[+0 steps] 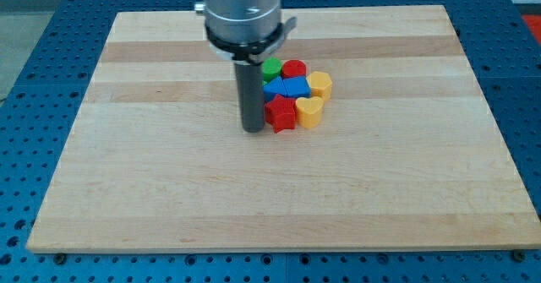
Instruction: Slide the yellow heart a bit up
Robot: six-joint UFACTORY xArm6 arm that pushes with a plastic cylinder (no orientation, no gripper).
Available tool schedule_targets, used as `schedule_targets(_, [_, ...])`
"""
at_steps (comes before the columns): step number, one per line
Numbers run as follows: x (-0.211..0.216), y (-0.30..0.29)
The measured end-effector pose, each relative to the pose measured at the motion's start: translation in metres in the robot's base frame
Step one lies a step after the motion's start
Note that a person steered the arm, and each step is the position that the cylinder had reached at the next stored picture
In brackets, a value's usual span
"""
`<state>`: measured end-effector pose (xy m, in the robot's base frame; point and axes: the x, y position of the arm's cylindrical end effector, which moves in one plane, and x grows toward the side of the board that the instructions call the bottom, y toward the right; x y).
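Note:
The yellow heart (310, 111) lies at the lower right of a tight cluster of blocks near the board's middle. A red star (281, 113) touches its left side. A yellow hexagon (320, 84) sits just above it. Two blue blocks (286, 87) lie in the middle of the cluster. A green block (271, 68) and a red round block (294, 68) sit at the cluster's top. My tip (254, 129) rests on the board just left of the red star, close to touching it, two blocks left of the yellow heart.
The blocks lie on a wooden board (169, 173) set on a blue perforated table (34, 80). The arm's wide grey housing (241, 8) hangs above the cluster's upper left and hides part of the board behind it.

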<state>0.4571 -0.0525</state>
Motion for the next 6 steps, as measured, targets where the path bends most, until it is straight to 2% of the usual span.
schedule_targets(1, [0.029,-0.005])
schedule_targets(2, [0.062,0.062])
schedule_targets(3, [0.041,0.094])
schedule_targets(4, [0.017,0.092])
schedule_targets(6, [0.009,0.095])
